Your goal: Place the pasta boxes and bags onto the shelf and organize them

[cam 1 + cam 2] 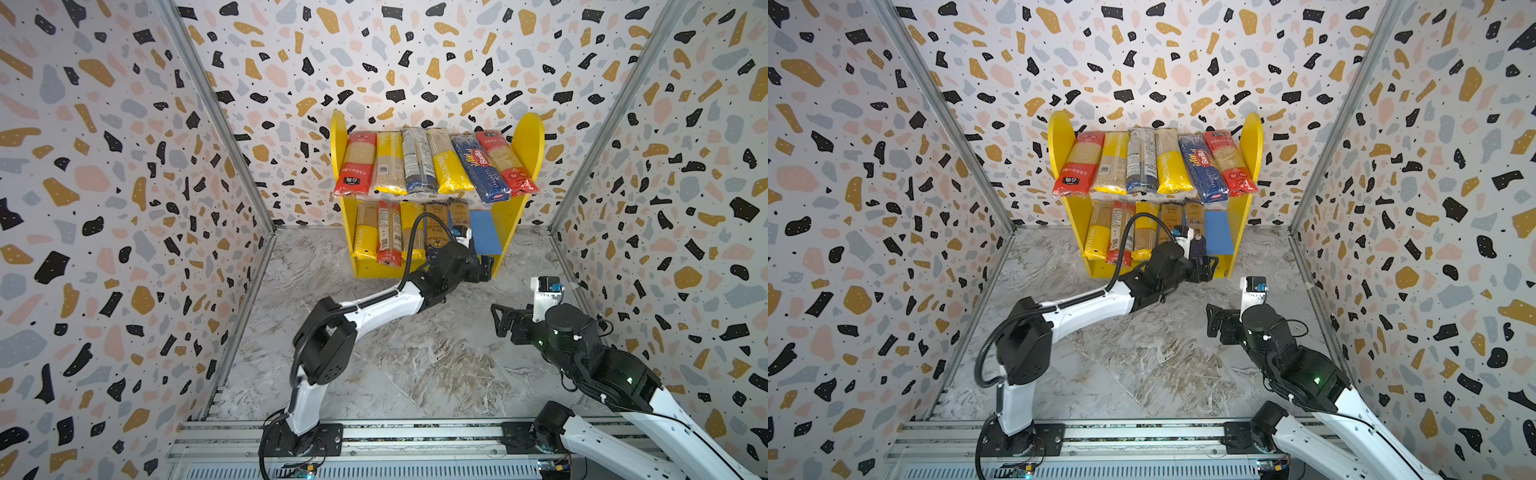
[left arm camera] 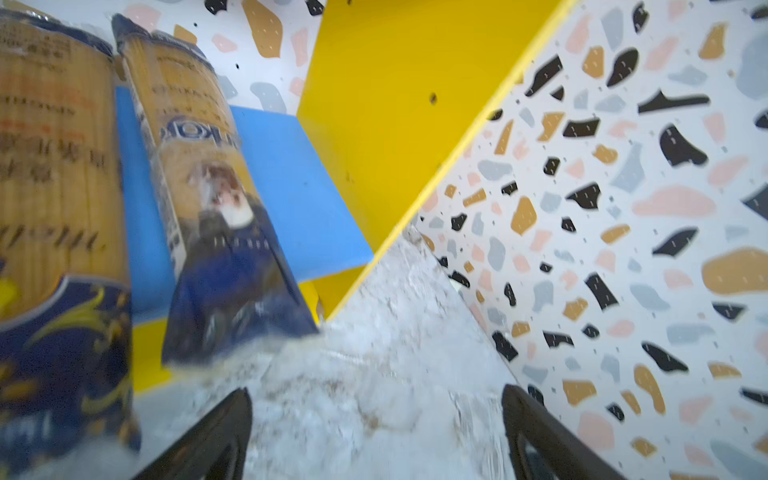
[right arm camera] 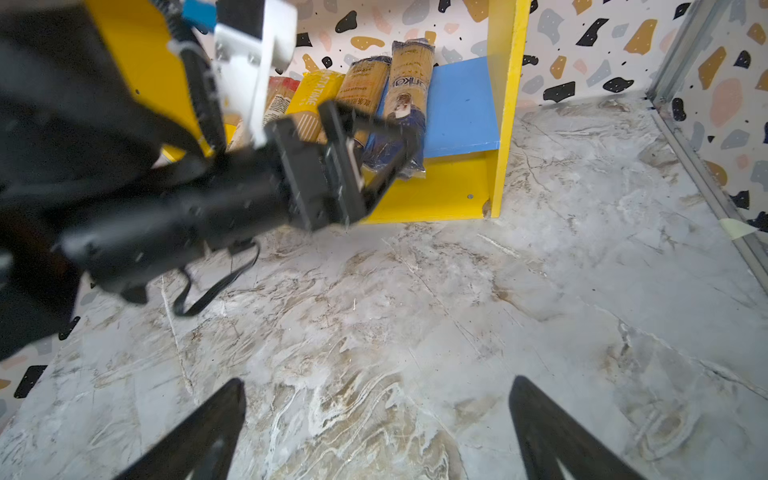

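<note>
Shelf (image 1: 528, 141) (image 1: 1250, 141) stands against the back wall; everything is placed from it.

Upper tier of shelf: six pasta packets lie side by side with their ends toward the front. From the shelf's left side they are a red packet (image 1: 355, 164), a yellow one, a blue-grey one showing its back label, a yellow PASTATIME, a dark blue Barilla packet (image 1: 478, 170) (image 1: 1202, 168) and another red one. The last two are skewed.

Lower tier of shelf: five packets, namely a yellow PASTATIME, a red one, a yellow one and two blue-gold. The rightmost blue-gold packet (image 1: 459, 214) (image 2: 208, 187) (image 3: 405, 99) lies on the blue lower board (image 1: 486, 232) (image 2: 291, 178) (image 3: 461, 99). Its near end sticks out past the board's front edge. The board is bare between that packet and the shelf's right side.

Left gripper (image 1: 484, 266) (image 1: 1208, 266) (image 2: 374, 395) is low, just in front of the shelf's lower tier by that packet's near end. Its jaws are spread wide, and the left wrist view shows only floor (image 1: 415, 353) between them, so it holds nothing. Whether a finger touches the packet, I cannot tell.

Right gripper (image 1: 500, 320) (image 1: 1214, 318) (image 3: 378, 384) is well in front of the shelf toward its right side, above the floor, wide apart and empty.
</note>
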Controlling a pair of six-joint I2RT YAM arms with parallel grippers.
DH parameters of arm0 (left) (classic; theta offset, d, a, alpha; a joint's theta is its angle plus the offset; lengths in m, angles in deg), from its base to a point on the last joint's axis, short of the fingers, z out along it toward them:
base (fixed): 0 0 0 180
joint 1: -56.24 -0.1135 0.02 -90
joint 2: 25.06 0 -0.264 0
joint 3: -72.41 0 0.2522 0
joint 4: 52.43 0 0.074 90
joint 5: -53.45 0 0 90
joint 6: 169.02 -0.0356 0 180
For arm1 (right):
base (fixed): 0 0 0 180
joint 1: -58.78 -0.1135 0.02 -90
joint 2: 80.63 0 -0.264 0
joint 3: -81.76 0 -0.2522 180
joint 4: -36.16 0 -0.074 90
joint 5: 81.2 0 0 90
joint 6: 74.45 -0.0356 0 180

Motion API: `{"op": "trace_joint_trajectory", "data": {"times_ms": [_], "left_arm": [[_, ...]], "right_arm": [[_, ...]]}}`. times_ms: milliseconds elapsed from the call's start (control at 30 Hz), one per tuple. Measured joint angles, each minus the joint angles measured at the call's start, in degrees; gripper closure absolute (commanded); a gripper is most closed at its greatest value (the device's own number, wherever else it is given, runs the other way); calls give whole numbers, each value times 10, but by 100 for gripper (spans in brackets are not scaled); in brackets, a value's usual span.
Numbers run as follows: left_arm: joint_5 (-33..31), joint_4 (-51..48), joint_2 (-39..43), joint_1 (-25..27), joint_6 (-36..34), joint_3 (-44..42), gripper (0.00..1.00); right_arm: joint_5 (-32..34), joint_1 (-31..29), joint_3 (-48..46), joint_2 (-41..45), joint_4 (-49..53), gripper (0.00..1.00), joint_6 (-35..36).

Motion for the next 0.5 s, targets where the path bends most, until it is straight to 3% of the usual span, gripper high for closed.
{"op": "trace_joint_trajectory", "data": {"times_ms": [233, 500], "left_arm": [[-80, -23, 320, -2, -39, -297, 0], [-293, -144, 625, -3, -66, -434, 0]], "right_arm": [[-4, 3, -15, -34, -37, 1, 10], [11, 13, -67, -76, -82, 1, 29]]}}
